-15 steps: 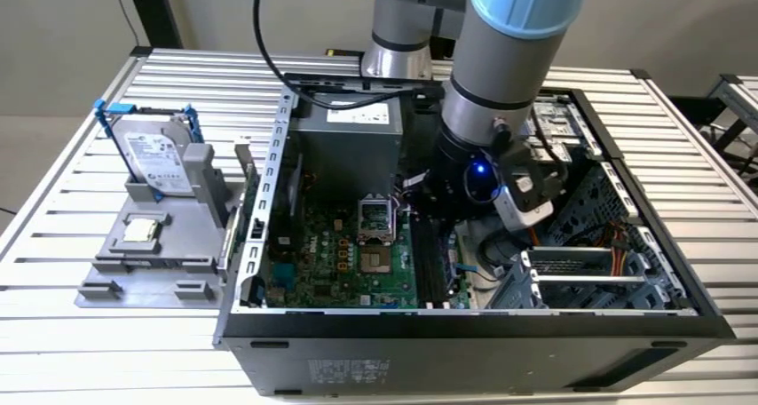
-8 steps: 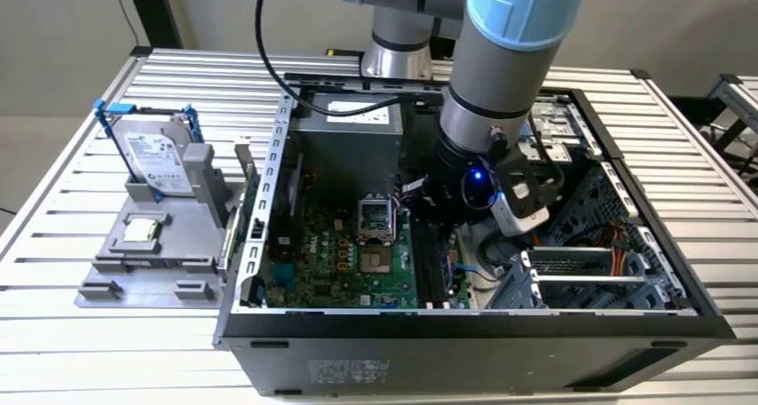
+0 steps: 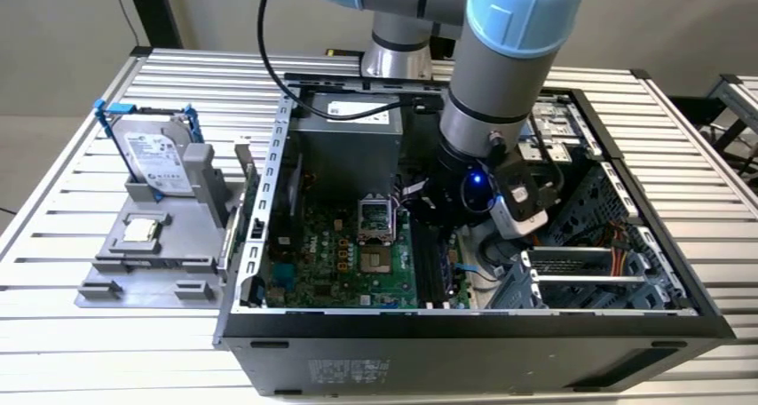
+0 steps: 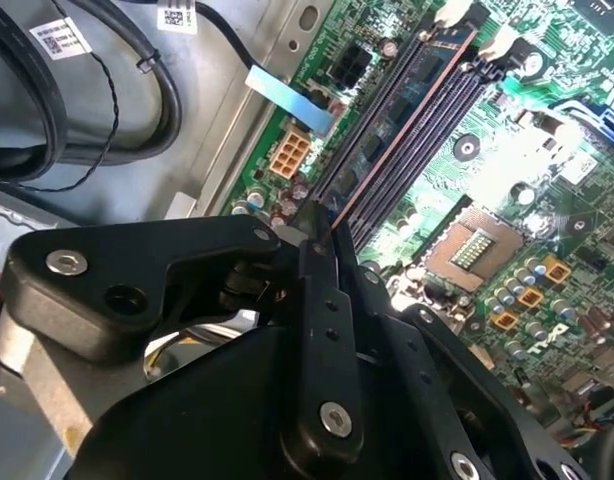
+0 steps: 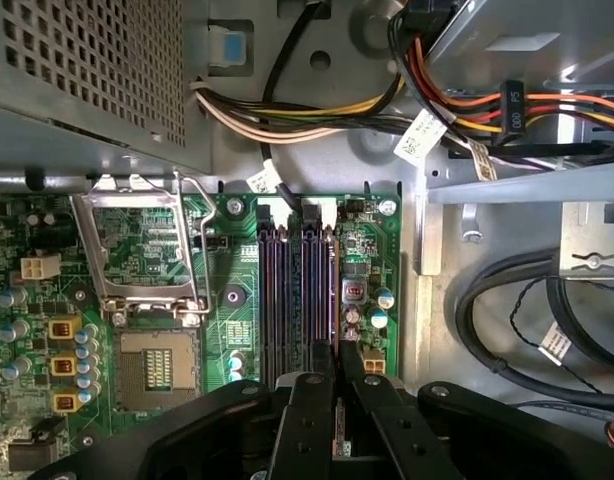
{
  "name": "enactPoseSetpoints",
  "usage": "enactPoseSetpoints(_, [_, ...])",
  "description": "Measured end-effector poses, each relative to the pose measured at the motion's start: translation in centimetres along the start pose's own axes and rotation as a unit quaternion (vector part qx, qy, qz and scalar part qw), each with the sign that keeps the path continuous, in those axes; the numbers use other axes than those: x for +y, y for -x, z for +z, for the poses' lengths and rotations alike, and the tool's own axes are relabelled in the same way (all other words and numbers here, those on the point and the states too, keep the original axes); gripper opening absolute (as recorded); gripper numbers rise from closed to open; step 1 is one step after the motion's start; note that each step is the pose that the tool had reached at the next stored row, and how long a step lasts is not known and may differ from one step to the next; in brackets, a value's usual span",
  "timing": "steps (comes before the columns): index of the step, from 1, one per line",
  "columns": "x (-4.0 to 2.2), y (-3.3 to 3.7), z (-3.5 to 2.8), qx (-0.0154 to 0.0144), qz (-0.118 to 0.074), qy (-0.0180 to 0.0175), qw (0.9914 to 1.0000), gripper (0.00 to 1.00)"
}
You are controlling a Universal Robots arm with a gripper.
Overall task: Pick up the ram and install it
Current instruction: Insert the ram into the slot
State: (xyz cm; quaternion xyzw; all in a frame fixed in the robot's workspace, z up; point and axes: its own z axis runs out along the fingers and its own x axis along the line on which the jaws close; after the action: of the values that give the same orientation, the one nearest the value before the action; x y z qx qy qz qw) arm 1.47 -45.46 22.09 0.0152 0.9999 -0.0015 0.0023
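Green ram [image 4: 402, 125] sits edge-down in a slot, black hand [image 5: 337, 385] pinching its near end; pickup done, full seating and latches unconfirmed.

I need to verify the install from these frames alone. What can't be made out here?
1. Seating: in the second wrist view the ram shows edge-on over the memory slots. Its contact edge is hidden, so whether it is seated cannot be told.
2. Near slot ends: covered by the gripper in the first wrist view.
3. Exterior view: the arm blocks the spot where ram meets board.
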Motion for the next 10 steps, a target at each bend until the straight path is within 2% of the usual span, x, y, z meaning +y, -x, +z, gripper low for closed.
enactPoseSetpoints(10, [0.13, -0.01, 0.37, 0.0, 0.0, -0.0003, 1.0, 0.0])
